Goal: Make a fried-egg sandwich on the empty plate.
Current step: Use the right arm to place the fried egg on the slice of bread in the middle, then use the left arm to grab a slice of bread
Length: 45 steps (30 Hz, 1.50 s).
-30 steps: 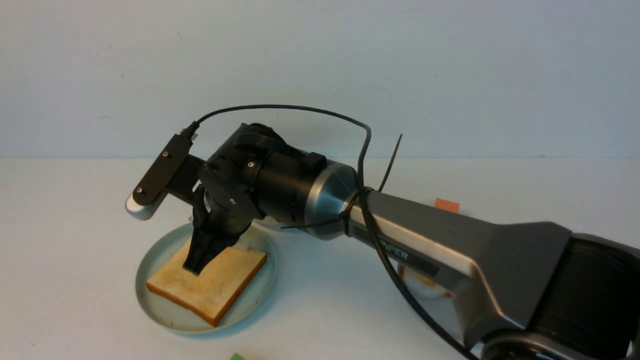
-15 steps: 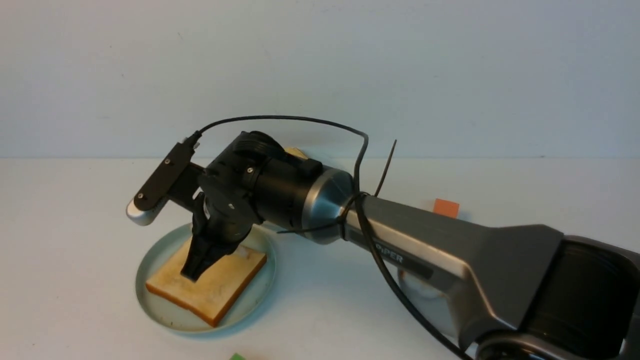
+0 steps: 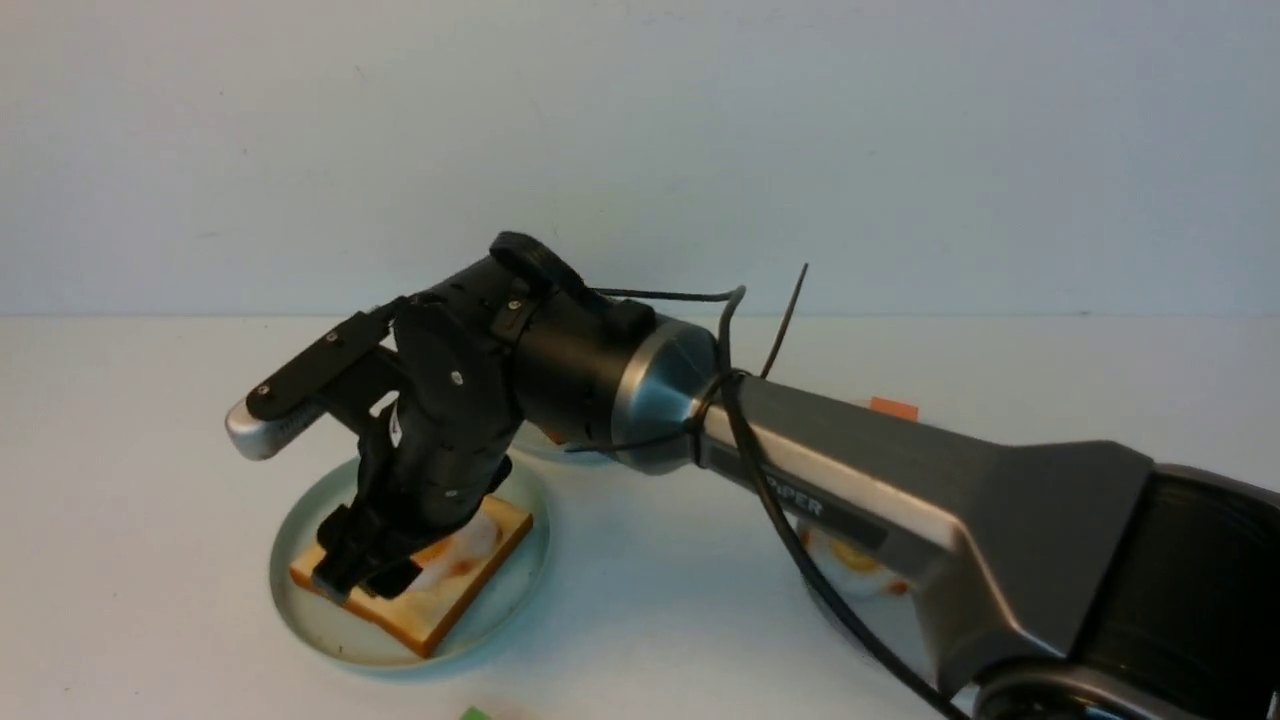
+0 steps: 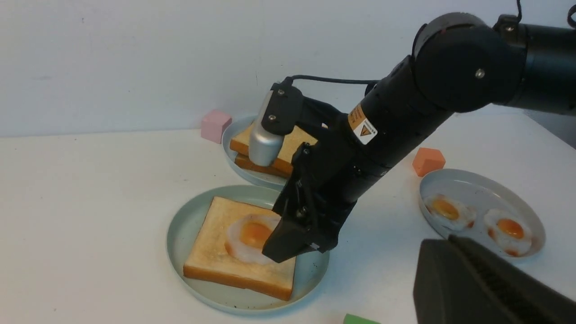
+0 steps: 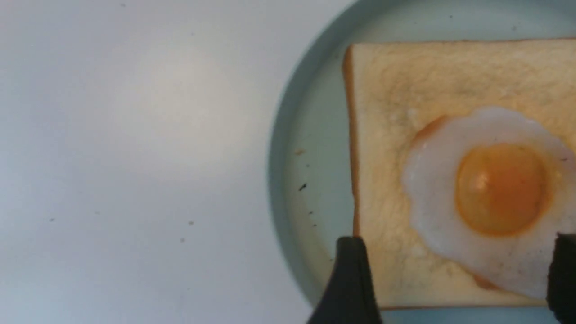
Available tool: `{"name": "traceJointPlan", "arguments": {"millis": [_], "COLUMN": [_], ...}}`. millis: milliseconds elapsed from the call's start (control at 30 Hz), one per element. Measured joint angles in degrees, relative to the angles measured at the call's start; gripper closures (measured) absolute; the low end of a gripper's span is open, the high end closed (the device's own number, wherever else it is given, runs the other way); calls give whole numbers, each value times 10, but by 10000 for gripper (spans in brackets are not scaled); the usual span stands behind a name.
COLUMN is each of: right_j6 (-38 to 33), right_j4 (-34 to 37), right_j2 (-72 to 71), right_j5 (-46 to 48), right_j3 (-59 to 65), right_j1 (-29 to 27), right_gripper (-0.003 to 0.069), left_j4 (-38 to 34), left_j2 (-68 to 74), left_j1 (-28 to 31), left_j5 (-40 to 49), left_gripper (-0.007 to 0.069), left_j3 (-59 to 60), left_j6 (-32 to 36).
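The empty plate [image 3: 300, 590], pale mint green, sits at the front left and holds one toast slice [image 3: 440, 612]. A fried egg [image 3: 458, 552] lies flat on that toast. My right gripper [image 3: 365, 578] hangs just above the toast, open, with nothing between its fingers. In the right wrist view its two black fingertips [image 5: 353, 270] stand wide apart on either side of the egg [image 5: 495, 189], over the toast [image 5: 405, 90] and the plate [image 5: 306, 171]. My left gripper [image 4: 445, 240] is shut and empty, held high.
Behind the mint plate, a blue-grey plate [image 4: 234, 162] holds two stacked toast slices [image 4: 288, 148]. A grey plate [image 4: 531, 225] to the right carries two fried eggs [image 4: 447, 210]. A pink cube [image 4: 215, 125], an orange cube [image 4: 428, 161] and a green cube [image 4: 360, 319] lie around.
My right gripper has opened and turned at the wrist, leaving the fried egg lying on the toast. Before, it was shut, tip down on the toast.
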Motion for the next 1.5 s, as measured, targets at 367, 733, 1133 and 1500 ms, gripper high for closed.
{"name": "traceJointPlan", "arguments": {"millis": [367,733,1133,1500], "right_j6": [8,109,203,237], "right_j4": [-56,-100,-92,-75], "right_j2": [-162,-448,-719,-868], "right_j5": [148,156,157,144], "right_j3": [-5,220,534,609], "right_j1": [-10,-55,-56,-56], "right_gripper": [347,671,671,665], "left_j4": [-15,-127,-244,-199], "left_j2": [96,500,858,1084], "left_j1": [0,0,0,0], "left_j5": [-4,-5,-41,-97], "left_gripper": [635,638,634,274], "left_j3": [4,-143,-394,-585], "left_j6": [13,153,373,463]}}
